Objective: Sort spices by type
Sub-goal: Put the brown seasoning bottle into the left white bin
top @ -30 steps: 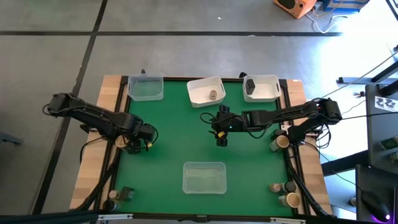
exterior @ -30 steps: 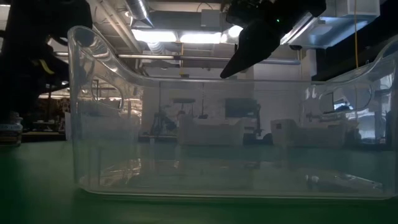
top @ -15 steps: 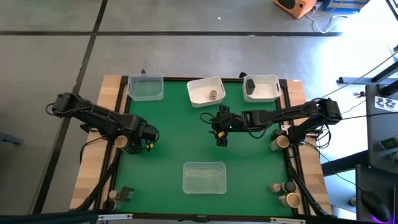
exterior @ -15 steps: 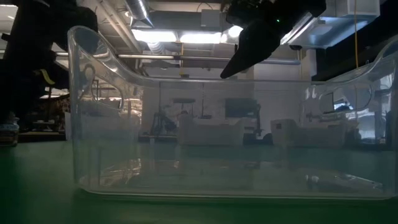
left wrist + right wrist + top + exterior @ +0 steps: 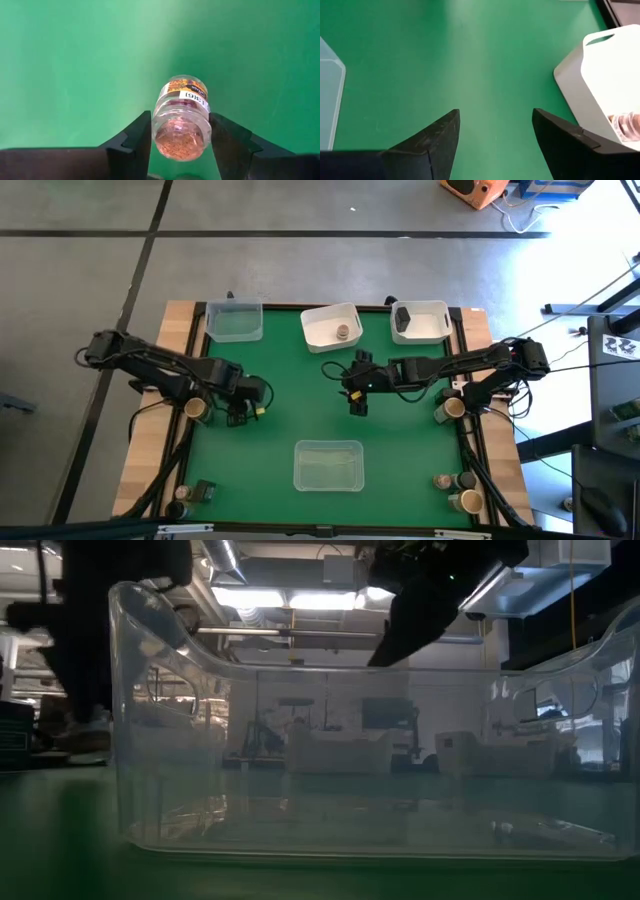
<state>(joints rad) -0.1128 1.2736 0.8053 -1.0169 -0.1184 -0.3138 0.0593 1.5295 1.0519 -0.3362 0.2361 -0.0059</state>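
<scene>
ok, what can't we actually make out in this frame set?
- Dark object in the right white tray, high view: too small to identify.
- Jars at the table's right edge, high view: too small to type.
- Low view: clear tray fills the frame, blurring the table behind; the arms show only as silhouettes.

Small clear spice jar point(image 5: 182, 117) of orange-brown grains, pinched above green mat.
</scene>
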